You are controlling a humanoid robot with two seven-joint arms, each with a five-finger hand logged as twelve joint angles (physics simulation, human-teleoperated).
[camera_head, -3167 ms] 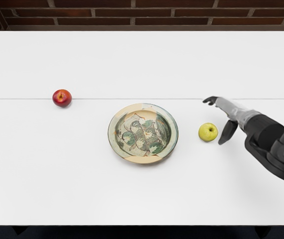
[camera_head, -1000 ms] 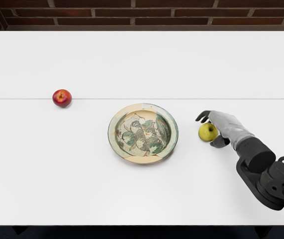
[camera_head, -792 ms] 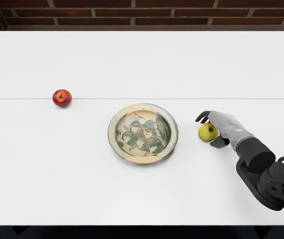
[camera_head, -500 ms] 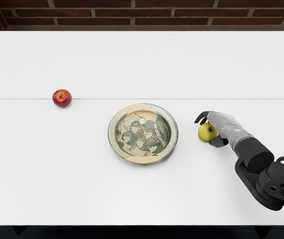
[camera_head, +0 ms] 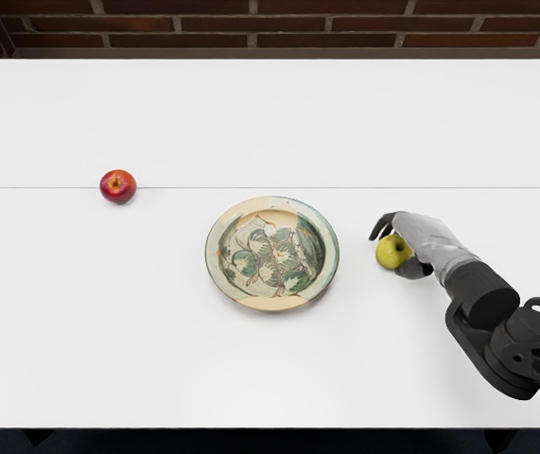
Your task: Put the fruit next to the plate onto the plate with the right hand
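A yellow-green apple (camera_head: 391, 252) sits on the white table just right of the patterned plate (camera_head: 271, 253). My right hand (camera_head: 398, 245) comes in from the lower right and is curled over the apple, fingers wrapping its top and far side, thumb under its near right side. The apple looks to be still on the table surface. A red apple (camera_head: 117, 185) lies far to the left of the plate. The left arm does not show.
A brick wall (camera_head: 270, 24) runs behind the table's far edge. My right forearm and elbow (camera_head: 506, 331) occupy the lower right corner. A thin seam crosses the table behind the plate.
My right hand came down from beside the apple onto it and closed its fingers around it. In the last second the hand and apple shifted very slightly left.
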